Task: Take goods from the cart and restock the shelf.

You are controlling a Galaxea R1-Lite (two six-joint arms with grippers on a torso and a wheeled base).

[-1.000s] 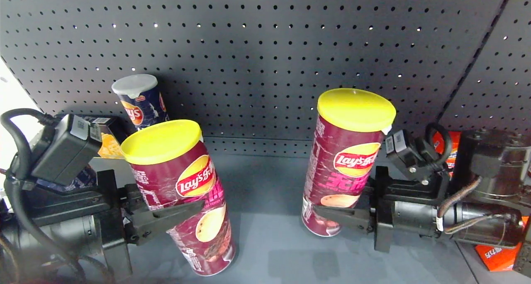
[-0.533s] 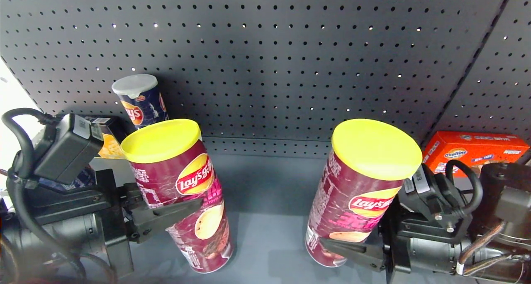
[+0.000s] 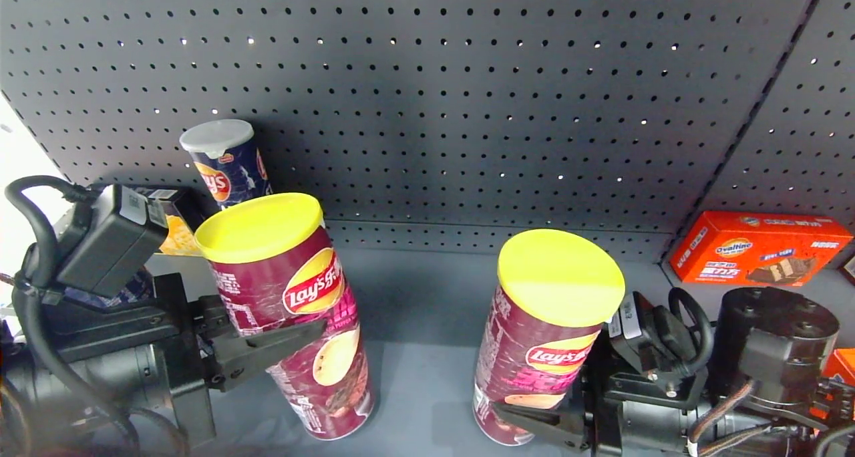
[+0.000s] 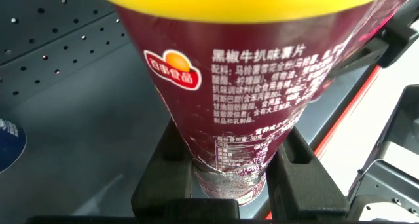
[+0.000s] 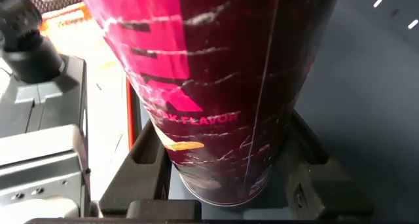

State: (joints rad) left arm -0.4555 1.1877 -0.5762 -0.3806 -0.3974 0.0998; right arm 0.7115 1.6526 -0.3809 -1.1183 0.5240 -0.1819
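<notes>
Head view shows your right gripper (image 3: 528, 410) low at the near edge, its fingers closed on the lower body of the right chip can (image 3: 544, 350). Since half a second ago that can has come toward you and a little to the left. A second ago it stood farther back on the shelf and higher in the picture. Your left gripper (image 3: 287, 340) has not moved. It is clamped around the left chip can (image 3: 287, 296), which leans with its yellow lid tipped toward the left. You cannot tell whether either can's base touches the shelf floor (image 3: 421, 323). That floor is plain grey metal running between the two cans. Farther back on the right, the orange box (image 3: 755, 246) lies flat in the corner and is now fully uncovered by the right arm. Farther back on the left, a blue can (image 3: 227, 163) with a clear lid stands upright against the back wall, with a small yellow box (image 3: 170, 230) just beside it. A dark pegboard (image 3: 427, 96) closes off the rear.
</notes>
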